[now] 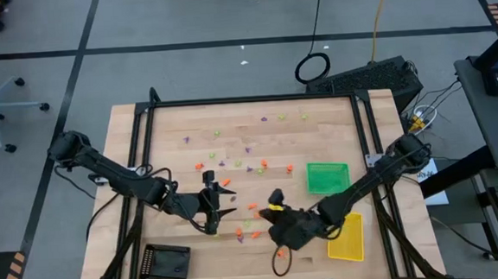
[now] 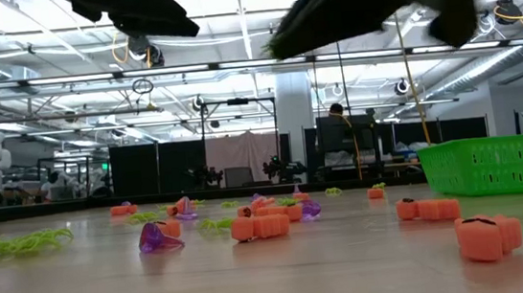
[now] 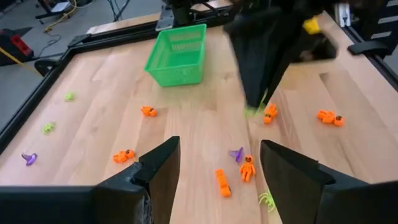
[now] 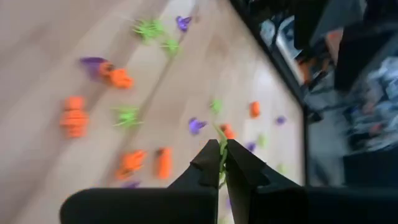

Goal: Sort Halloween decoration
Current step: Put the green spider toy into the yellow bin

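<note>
**Right gripper pinches a green trinket over a table strewn with decorations**

The wooden table (image 1: 170,127) fills the middle of the high view, framed by a dark rail. On it, toward the right side, sits the green tray (image 1: 327,177); nearer the front edge on that side lies the yellow tray (image 1: 348,237), and at the front left the black tray (image 1: 167,263).

The right arm reaches in from the right edge past the green tray, and the right gripper (image 4: 222,163) hangs above the table's middle front, its fingers pressed together on a thin lime-green trinket (image 4: 222,151) that sticks out between the tips. The left arm comes in from the left side; the left gripper (image 3: 219,163) is partly open with nothing between its fingers, low over the table just left of centre.

The Halloween decoration (image 1: 251,167) lies scattered over the boards: orange pieces (image 2: 258,227) clustered around the centre, purple ones (image 2: 153,238) among them, lime-green ones (image 2: 23,244) mostly toward the far half.
</note>
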You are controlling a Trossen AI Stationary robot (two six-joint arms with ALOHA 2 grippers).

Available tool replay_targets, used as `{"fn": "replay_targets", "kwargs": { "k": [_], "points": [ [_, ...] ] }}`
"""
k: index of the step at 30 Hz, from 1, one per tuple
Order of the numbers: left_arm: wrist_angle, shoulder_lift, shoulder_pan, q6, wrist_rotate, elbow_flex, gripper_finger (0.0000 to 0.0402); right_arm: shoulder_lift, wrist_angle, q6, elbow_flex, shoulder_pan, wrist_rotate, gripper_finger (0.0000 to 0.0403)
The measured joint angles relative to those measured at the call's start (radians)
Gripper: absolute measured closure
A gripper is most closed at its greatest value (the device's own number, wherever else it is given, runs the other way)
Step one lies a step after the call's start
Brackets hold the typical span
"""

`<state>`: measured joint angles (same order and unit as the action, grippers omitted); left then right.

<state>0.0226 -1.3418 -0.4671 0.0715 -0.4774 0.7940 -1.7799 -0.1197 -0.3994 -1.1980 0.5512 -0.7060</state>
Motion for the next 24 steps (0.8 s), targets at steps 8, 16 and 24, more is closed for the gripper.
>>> {"fn": "replay_targets", "kwargs": {
  "k": [8, 16, 24],
  "points": [
    [-0.006, -0.016, 0.000, 0.048, -0.002, 0.000, 0.0178, 0.144, -0.256, 0.342, 0.000, 0.108, 0.068, 0.0403],
    [0.030, -0.088, 0.000, 0.102, -0.010, 0.000, 0.0178, 0.297, -0.517, 0.683, 0.000, 0.158, 0.257, 0.0403],
    [0.079, -0.108, 0.015, 0.071, -0.011, 0.000, 0.0178, 0.369, -0.770, 1.017, 0.000, 0.187, 0.474, 0.0403]
  ]
}}
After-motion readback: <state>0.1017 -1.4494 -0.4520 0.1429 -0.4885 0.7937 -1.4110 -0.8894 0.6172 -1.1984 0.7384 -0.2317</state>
